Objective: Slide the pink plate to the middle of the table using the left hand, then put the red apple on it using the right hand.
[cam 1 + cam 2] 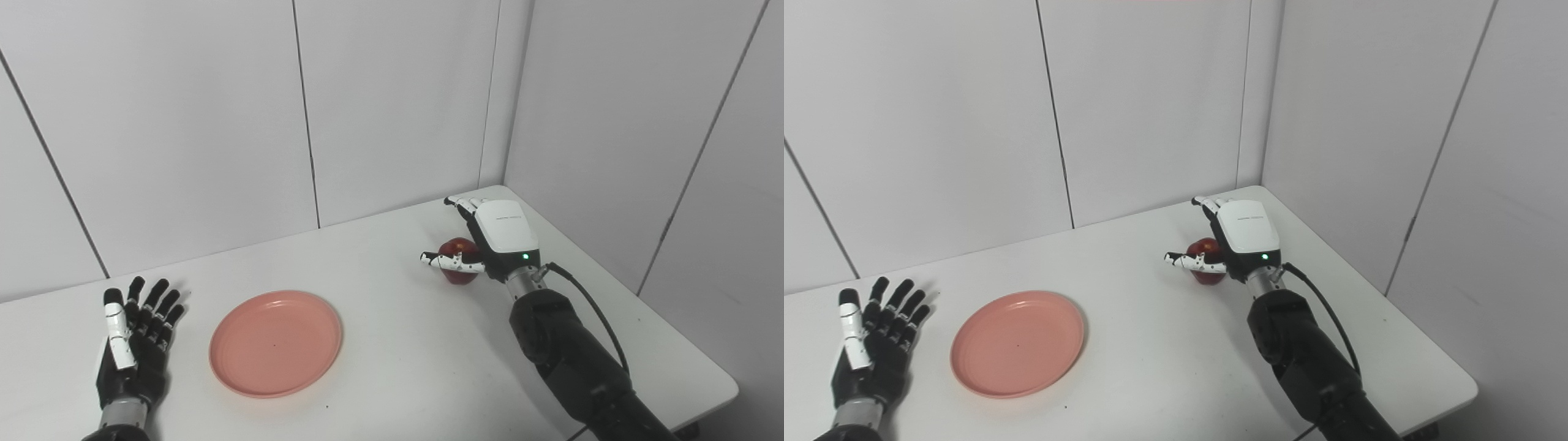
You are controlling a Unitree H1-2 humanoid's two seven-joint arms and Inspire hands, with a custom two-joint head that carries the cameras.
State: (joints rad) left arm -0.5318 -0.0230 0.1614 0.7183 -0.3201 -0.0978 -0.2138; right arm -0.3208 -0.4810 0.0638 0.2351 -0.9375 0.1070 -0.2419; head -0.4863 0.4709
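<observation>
The left hand [133, 343] lies spread flat beside the plate [275, 343]. The right hand [490, 242] is spread around the apple [458, 260] on the table [392, 367], not squeezing it.

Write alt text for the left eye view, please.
The right robot hand, fingers open, reaches around a red apple on a white table. A pink plate lies empty beside the open left robot hand.
</observation>
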